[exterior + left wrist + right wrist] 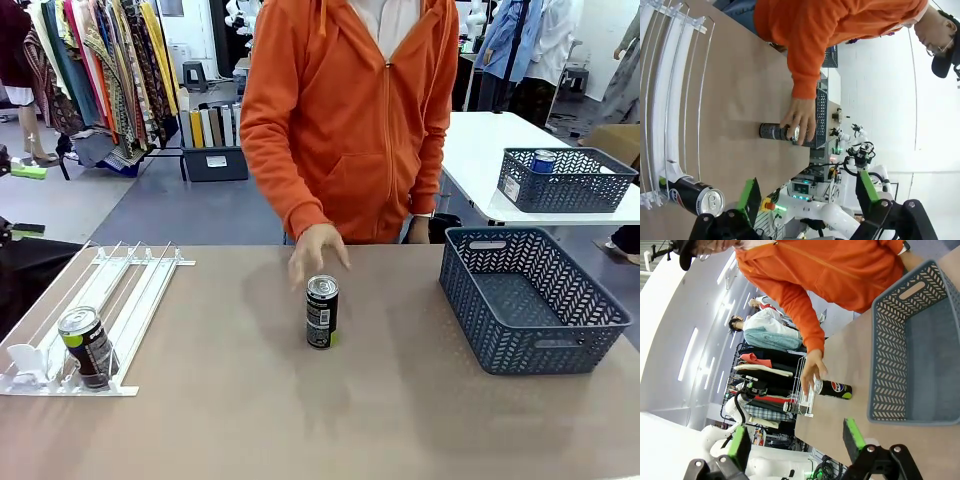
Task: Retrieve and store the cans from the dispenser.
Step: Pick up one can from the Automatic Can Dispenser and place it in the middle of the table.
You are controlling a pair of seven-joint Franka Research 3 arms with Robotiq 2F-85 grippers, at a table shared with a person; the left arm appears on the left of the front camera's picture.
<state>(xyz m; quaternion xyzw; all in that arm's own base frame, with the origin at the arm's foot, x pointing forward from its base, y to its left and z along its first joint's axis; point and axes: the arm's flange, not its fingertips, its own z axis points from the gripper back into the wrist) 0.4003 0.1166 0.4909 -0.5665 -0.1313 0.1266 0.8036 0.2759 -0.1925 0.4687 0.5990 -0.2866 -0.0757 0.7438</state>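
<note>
A dark can (322, 311) with a silver top stands upright mid-table. The person's hand (318, 255) hovers at its top, and the fingers overlap the can (774, 131) in the left wrist view. A second dark can (88, 347) stands at the near end of the white dispenser (130, 290) on the table's left. My left gripper (807, 200) is open and empty, held above the dispenser's near end and its can (699, 195). My right gripper (796, 440) is also open and empty, well short of the standing can (835, 388).
A dark blue lattice basket (470, 290) sits at the table's right with nothing in it. On a white table farther back, a second basket (520, 185) holds a blue can. The person in an orange hoodie (350, 110) stands at the far edge.
</note>
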